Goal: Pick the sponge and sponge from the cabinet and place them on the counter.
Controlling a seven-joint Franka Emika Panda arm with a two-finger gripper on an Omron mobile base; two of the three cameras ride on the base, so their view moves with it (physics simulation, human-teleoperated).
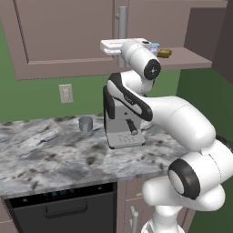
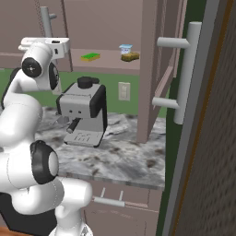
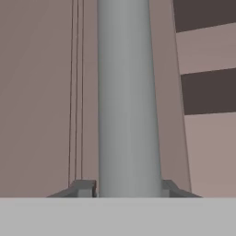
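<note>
With the pincer (image 3: 129,189) pinching the cabinet's grey handle (image 3: 126,92), both sponges (image 2: 91,57) look light, squashy, best gripped across their sides.

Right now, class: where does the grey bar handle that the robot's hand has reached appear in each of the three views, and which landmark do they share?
Left base view: grey bar handle, top centre, upright.
Right base view: top left corner.
Hand view: upright down the middle, very close.
Shared landmark: the mauve cabinet door beside it.
</note>
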